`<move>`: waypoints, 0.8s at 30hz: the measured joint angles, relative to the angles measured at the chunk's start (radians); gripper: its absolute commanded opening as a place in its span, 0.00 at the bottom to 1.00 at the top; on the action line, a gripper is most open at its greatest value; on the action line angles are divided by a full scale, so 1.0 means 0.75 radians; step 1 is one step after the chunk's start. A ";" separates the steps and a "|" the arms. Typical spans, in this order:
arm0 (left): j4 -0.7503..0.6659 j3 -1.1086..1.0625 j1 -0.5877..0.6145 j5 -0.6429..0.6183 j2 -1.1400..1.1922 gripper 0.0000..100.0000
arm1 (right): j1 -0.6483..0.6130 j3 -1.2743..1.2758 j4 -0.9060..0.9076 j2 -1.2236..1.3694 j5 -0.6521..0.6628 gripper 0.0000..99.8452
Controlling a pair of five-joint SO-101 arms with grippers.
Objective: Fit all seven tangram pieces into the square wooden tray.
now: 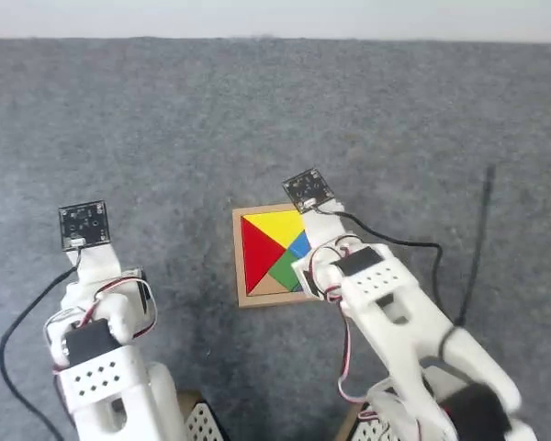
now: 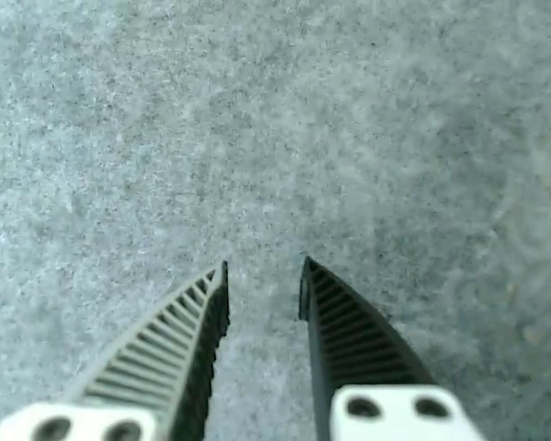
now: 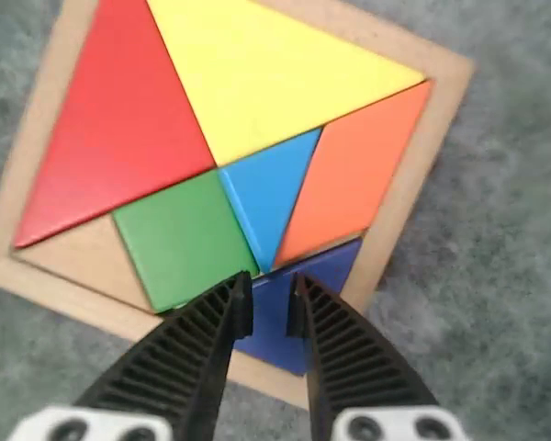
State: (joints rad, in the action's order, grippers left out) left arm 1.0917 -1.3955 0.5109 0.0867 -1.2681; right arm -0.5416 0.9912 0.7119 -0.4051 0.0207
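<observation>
The square wooden tray [image 3: 445,101] lies on the grey carpet, and in the high view its frame [image 1: 238,266] sits at the centre. It holds a red triangle [image 3: 110,129], a yellow triangle [image 3: 266,73], an orange parallelogram [image 3: 354,184], a light blue triangle [image 3: 266,193] and a green square [image 3: 184,239]. A dark blue triangle [image 3: 335,266] lies at the near corner and fits inside the rim. My right gripper [image 3: 270,287] hovers just above it, narrowly open, holding nothing. A bare triangle of tray floor [image 3: 83,262] shows beside the green square. My left gripper [image 2: 264,276] stands open over bare carpet.
The right arm [image 1: 376,285] covers the tray's right side in the high view. The left arm [image 1: 101,312] stands well left of the tray. A black cable [image 1: 477,239] runs across the carpet at the right. Grey carpet surrounds the tray.
</observation>
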 measured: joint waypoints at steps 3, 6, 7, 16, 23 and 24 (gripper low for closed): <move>0.000 0.000 0.000 0.000 0.000 0.12 | -0.006 0.057 -0.008 -0.139 0.000 0.08; 0.000 0.000 0.000 0.000 0.000 0.12 | -0.004 0.166 -0.110 -0.227 0.000 0.08; 0.000 0.000 0.000 0.000 0.000 0.12 | -0.006 0.192 -0.158 -0.237 0.000 0.08; 0.000 0.000 0.000 0.000 0.000 0.12 | -0.006 0.188 -0.301 -0.090 0.000 0.08; 0.000 0.000 0.000 0.000 0.000 0.12 | 0.000 -0.115 -0.223 0.317 0.000 0.08; 0.000 0.000 0.000 0.000 0.000 0.12 | 0.000 -0.158 -0.170 0.331 0.000 0.08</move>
State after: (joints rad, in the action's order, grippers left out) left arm 1.0917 -1.3955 0.5109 0.0867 -1.2681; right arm -0.5416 0.8730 0.5846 -0.1565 0.0207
